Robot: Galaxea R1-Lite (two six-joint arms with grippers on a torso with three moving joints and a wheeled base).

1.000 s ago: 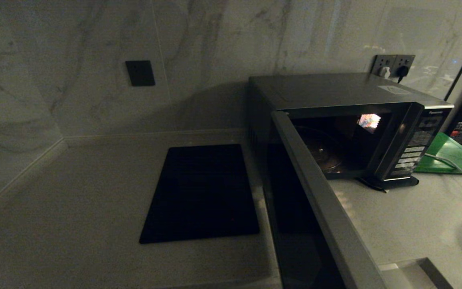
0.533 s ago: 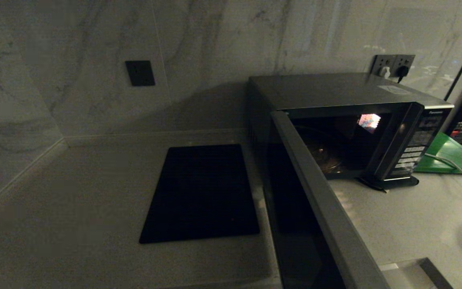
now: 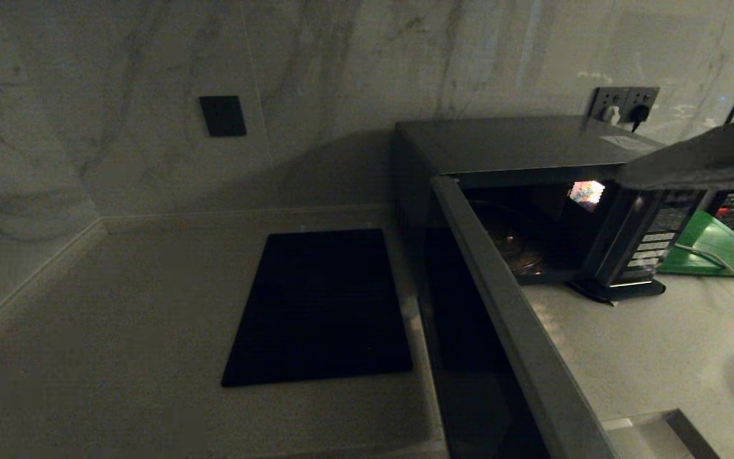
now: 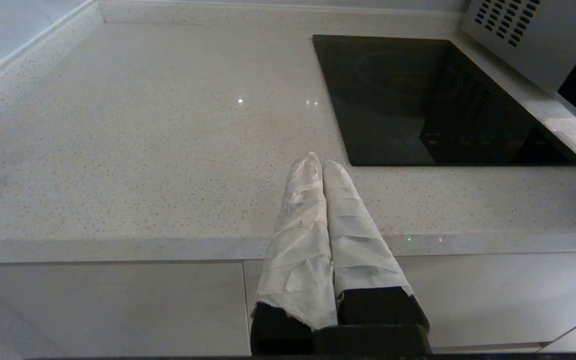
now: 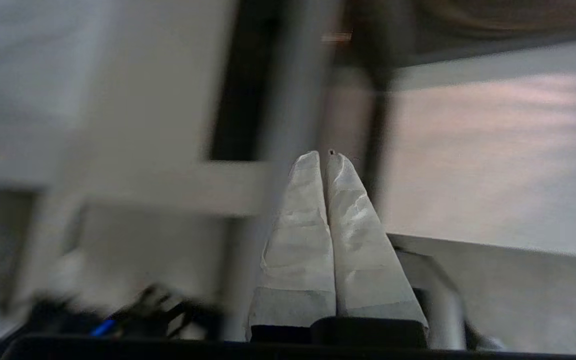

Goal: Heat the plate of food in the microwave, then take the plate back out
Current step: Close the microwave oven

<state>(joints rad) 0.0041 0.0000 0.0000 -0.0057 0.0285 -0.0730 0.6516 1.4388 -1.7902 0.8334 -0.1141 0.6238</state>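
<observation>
The black microwave (image 3: 532,143) stands on the counter at the right, its dark glass door (image 3: 513,331) swung wide open toward me. Its cavity holds only the glass turntable (image 3: 513,245). The plate of food is out of view. My right gripper (image 3: 628,173) reaches in from the upper right, in front of the microwave's top right corner above the button panel (image 3: 657,242). Its taped fingers (image 5: 313,210) are shut on nothing, and its surroundings are smeared by motion. My left gripper (image 4: 318,161) is shut and empty, parked over the counter's front edge, left of the cooktop.
A flat black cooktop (image 3: 319,306) lies in the counter left of the microwave. A green board (image 3: 717,245) with a white cable (image 3: 717,258) across it lies to the right. A wall outlet with plugs (image 3: 625,102) sits behind the microwave. The open door juts past the counter edge.
My right arm has swung into the head view at the upper right, crossing the microwave's top right corner. The door and everything else stayed put.
</observation>
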